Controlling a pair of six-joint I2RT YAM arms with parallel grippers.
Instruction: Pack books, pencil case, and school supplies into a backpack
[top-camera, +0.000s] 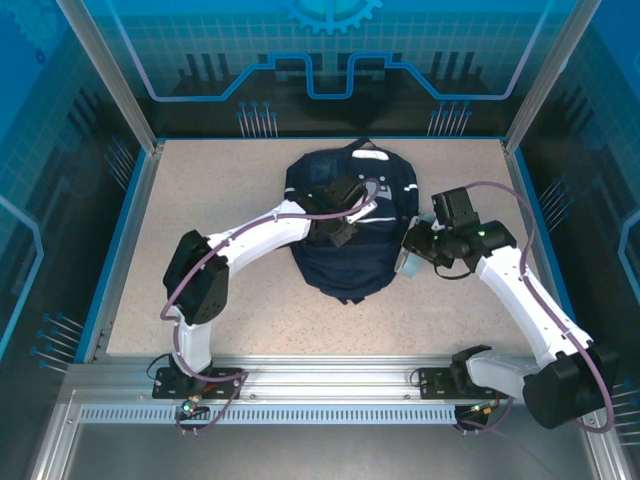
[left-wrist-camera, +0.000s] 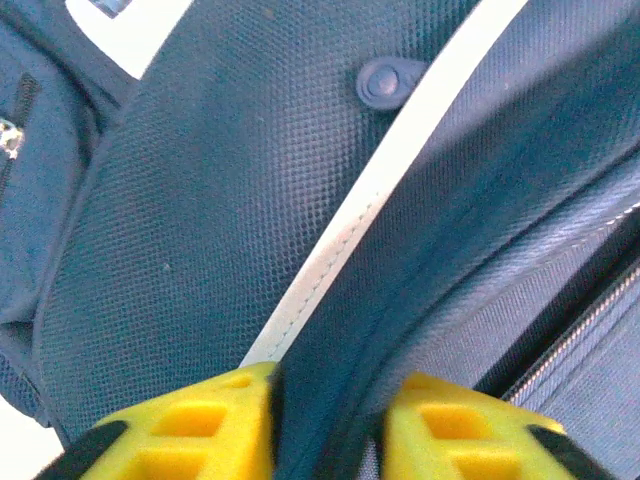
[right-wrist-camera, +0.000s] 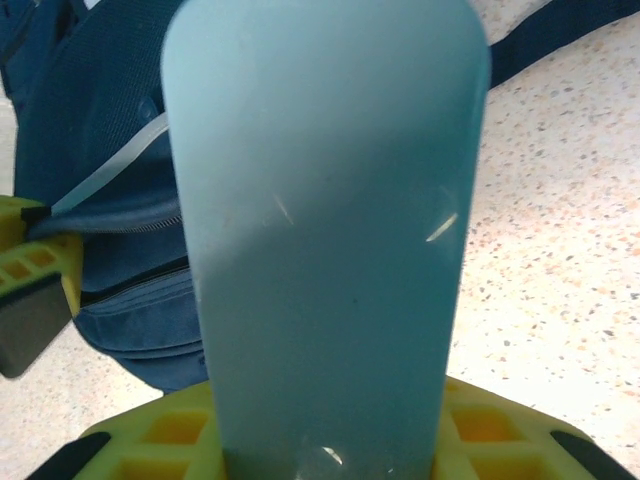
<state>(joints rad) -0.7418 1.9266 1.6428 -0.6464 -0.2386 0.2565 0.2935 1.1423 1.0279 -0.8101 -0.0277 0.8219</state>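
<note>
Left gripper pinching backpack fabric, right gripper clamping pale blue item

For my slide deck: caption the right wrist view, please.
Right hand grips a pale blue flat item beside the navy backpack.

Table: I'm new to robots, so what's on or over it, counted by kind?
backpack: 1
pale blue item: 1
grippers: 2 (left gripper, right gripper)
Total: 4
</note>
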